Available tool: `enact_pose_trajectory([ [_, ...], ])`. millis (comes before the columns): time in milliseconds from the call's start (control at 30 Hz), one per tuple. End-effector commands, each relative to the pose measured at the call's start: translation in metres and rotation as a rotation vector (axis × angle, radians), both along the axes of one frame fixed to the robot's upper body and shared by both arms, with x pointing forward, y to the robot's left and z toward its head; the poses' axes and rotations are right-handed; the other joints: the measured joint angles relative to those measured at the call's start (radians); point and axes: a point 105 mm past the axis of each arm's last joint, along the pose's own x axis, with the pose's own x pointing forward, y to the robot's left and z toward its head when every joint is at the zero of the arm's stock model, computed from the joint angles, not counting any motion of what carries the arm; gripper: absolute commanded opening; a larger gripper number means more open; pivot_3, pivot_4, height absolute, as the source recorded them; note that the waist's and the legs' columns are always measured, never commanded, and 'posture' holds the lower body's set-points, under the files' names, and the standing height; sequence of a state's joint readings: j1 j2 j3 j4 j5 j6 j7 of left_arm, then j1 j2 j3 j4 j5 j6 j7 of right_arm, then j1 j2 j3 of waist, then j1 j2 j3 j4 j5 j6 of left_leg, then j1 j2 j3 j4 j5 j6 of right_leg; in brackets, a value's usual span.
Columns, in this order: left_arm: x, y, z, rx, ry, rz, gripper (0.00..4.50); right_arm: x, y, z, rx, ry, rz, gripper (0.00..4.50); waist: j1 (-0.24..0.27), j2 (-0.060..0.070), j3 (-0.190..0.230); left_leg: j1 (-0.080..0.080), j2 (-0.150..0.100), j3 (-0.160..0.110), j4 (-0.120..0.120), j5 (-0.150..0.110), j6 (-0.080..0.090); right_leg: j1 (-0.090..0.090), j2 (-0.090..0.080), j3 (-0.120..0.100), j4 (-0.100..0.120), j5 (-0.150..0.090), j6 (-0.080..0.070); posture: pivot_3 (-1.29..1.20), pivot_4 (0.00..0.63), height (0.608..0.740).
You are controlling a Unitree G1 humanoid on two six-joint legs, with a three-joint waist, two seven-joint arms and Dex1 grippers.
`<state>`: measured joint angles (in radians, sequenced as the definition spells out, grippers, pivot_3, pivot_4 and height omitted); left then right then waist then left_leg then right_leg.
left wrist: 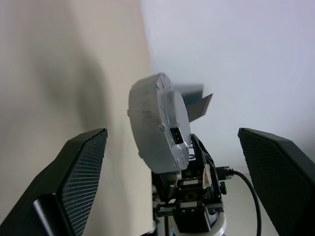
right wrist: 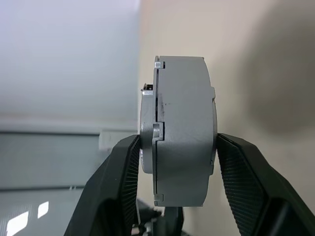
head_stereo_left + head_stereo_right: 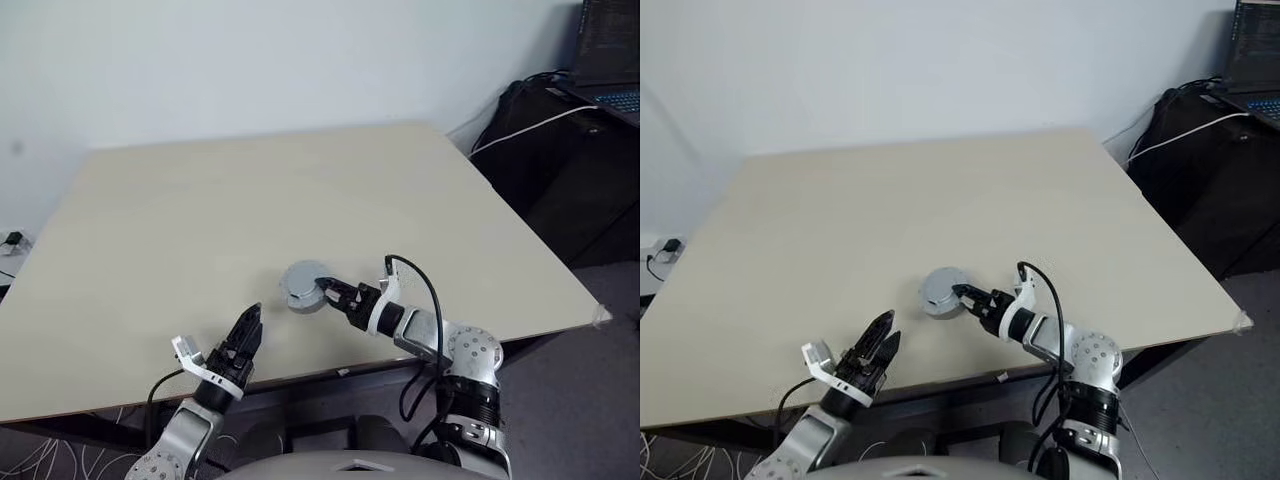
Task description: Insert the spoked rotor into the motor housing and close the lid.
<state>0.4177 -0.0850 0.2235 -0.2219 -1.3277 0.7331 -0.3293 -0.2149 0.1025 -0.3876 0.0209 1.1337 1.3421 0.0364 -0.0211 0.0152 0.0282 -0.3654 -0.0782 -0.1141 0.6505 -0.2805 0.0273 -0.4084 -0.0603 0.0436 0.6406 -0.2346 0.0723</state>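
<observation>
The right gripper (image 3: 331,291) pinches the closed grey motor housing (image 3: 303,287) above the table (image 3: 200,220), left gripper (image 3: 247,329) released; a slack pinch could drop it.

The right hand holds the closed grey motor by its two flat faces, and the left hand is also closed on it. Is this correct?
Not fully. The left hand is open and apart from the motor, as the left wrist view shows. The right hand does hold the closed grey motor by its two flat faces.
</observation>
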Motion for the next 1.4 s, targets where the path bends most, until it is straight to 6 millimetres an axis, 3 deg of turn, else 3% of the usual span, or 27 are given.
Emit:
enact_pose_trajectory([
  [33,0.013,-0.014,0.018,-0.101,-0.08,-0.016,4.5,-0.016,0.04,0.029,0.172,-0.069,0.096,2.15,0.001,0.0,0.0,0.0,0.0,0.0,0.0,0.0,0.0,0.0,0.0,0.0,0.0,0.0,0.0,0.0,0.0,0.74],
  [1133,0.015,-0.031,0.023,-0.158,-0.069,-0.102,4.5,-0.028,0.048,0.036,0.211,-0.071,0.187,2.15,0.001,0.0,0.0,0.001,0.0,0.001,0.001,0.0,0.0,0.001,0.001,0.0,0.0,-0.001,-0.005,0.0,0.0,0.74],
  [1200,0.015,-0.03,0.024,-0.155,-0.07,-0.09,4.13,-0.027,0.047,0.036,0.21,-0.07,0.179,2.15,0.001,0.0,0.0,0.001,0.0,0.001,0.001,0.0,0.0,0.001,0.001,0.0,0.0,-0.002,-0.004,0.0,0.0,0.74],
  [1400,0.013,-0.027,0.026,-0.153,-0.074,-0.059,4.13,-0.022,0.043,0.035,0.209,-0.066,0.145,2.15,0.001,0.0,0.0,0.0,0.0,0.001,0.001,0.0,0.0,0.001,0.001,0.0,0.0,-0.001,-0.005,0.0,0.0,0.74],
])
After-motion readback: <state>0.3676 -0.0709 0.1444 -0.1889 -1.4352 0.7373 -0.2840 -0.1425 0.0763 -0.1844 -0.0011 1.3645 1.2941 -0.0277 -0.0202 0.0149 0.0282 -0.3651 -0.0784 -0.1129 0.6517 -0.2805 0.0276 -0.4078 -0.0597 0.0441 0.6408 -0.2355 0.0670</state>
